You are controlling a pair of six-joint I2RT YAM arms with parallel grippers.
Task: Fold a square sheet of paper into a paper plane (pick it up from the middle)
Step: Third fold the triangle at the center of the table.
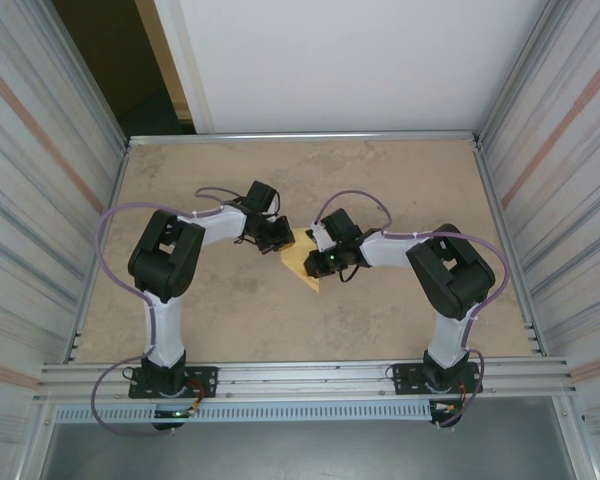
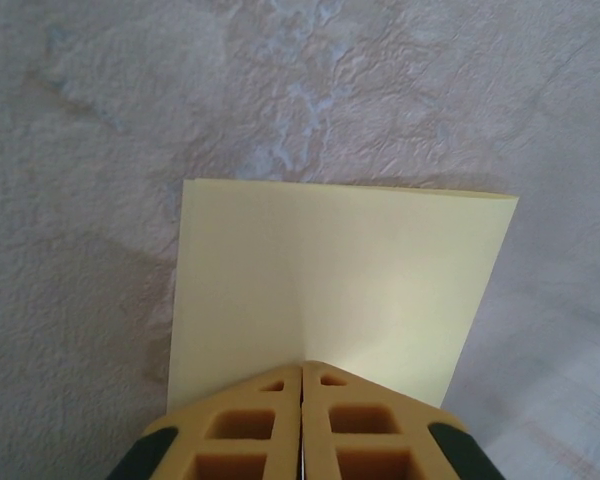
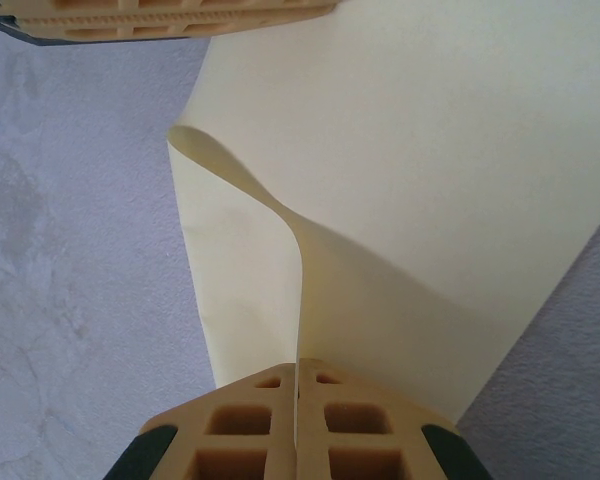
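My left gripper (image 1: 276, 236) is fully closed, its tips resting on top of the square sheet of paper (image 1: 302, 262). In the left wrist view the sheet (image 2: 340, 280) runs straight ahead from the tips and lies flat on the table (image 2: 90, 120). A thin second edge along its far side suggests it is doubled over. The sheet lies at mid-table between my two grippers, touching both, so neither arm is nearer. My right gripper (image 1: 322, 262) is also fully closed. The right wrist view shows it (image 3: 297, 365) holding one layer of the paper (image 3: 430, 150), which rises from the tips and curls over while a lower layer lies flat beneath. My left fingers (image 3: 160, 15) meet the sheet inside its edge. From above, both grippers cover most of the sheet, so its outline and long axis cannot be confirmed. No view shows whether a crease is set.
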